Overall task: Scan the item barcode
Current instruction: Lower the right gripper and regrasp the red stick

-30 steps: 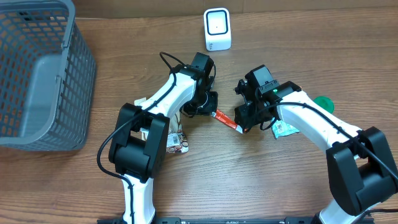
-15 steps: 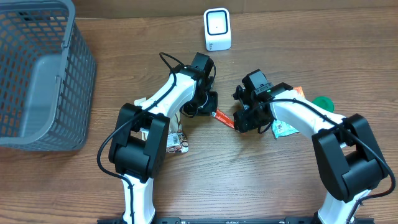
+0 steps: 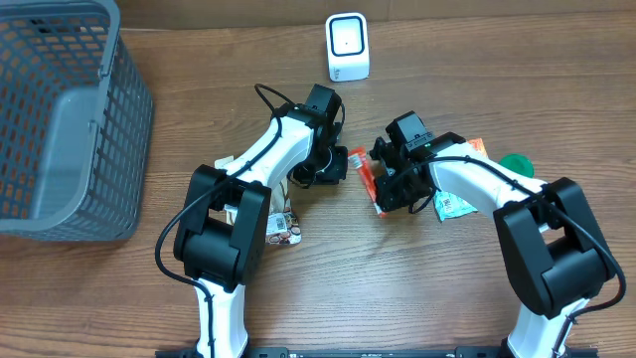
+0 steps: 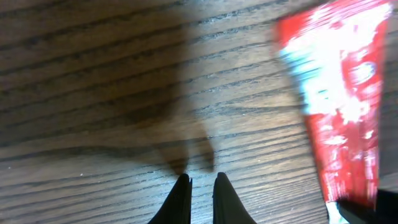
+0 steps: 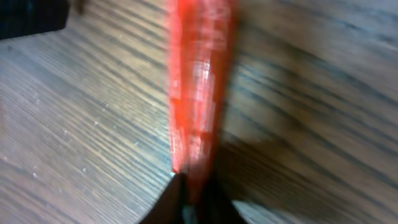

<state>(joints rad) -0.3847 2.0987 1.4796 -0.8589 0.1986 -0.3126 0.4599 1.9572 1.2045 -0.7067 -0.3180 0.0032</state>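
Right claw (image 5: 189, 190) is closing on one end of the red packet (image 5: 196, 87), which lies along the bench (image 5: 74, 155) between the two arms, well short of the white scanner (image 3: 347, 47). It looks like light, floppy, slick film, so this end grip may let it droop. Left claw (image 4: 198, 186) is closed on nothing, just beside the packet.

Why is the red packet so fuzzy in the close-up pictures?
Right wrist view: the red packet is smeared, probably too near the lens; left wrist view: also soft, with a dark shadow on the table; overhead view: sharp and evenly lit.
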